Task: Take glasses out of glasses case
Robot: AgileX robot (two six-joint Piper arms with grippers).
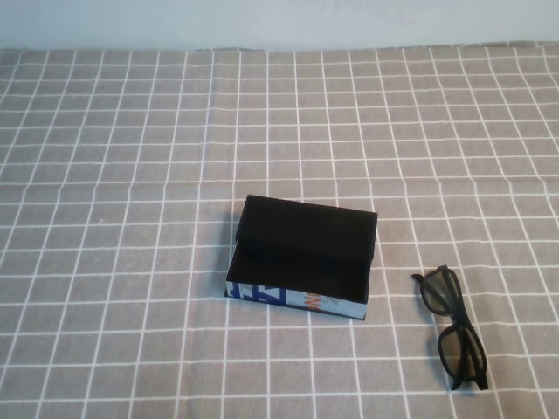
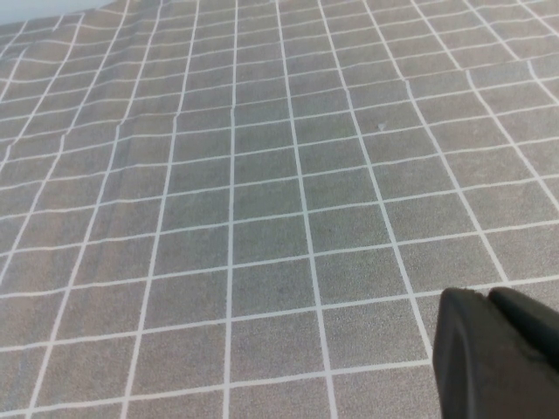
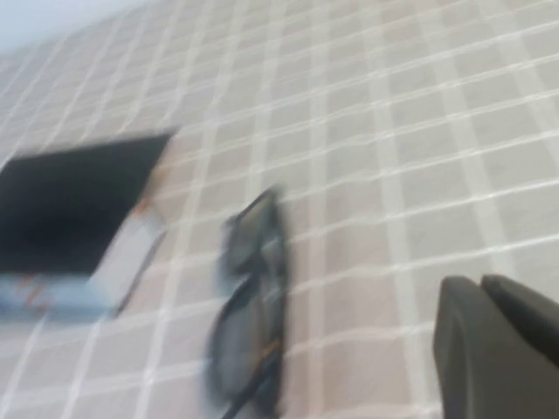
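The glasses case lies at the middle of the cloth with its black flap lid up and its white printed side facing me. Its inside looks dark, and I see nothing in it. The black glasses lie folded on the cloth to the right of the case, apart from it. Neither gripper shows in the high view. My right gripper is shut and empty, above the cloth beside the glasses and the case. My left gripper is shut and empty over bare cloth.
A grey tablecloth with a white grid covers the whole table. A pale wall runs along the far edge. The left wrist view shows only cloth.
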